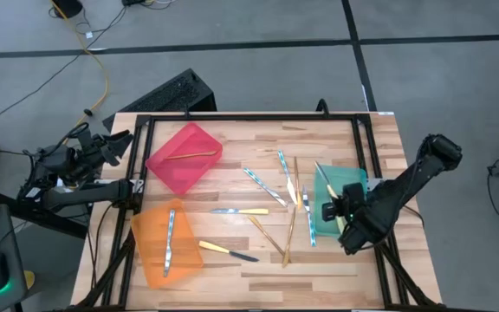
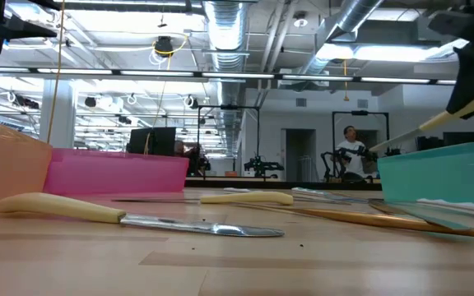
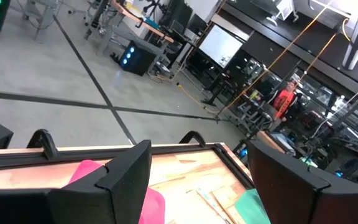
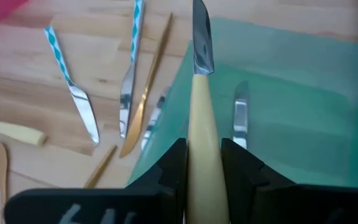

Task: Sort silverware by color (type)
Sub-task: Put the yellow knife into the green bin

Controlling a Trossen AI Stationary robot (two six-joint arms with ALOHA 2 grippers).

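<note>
Gripping a yellow-handled knife between its fingers, the right tool hovers over the green bin, lower right of the high view; the left tool waits partly open, far left.

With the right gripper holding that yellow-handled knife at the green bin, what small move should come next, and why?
Probably lower the knife slightly and open over the green bin. The right gripper is shut on its yellow handle, the blade already points over the bin's rim, and another piece already lies inside. The left gripper waits off the table's left edge.
</note>
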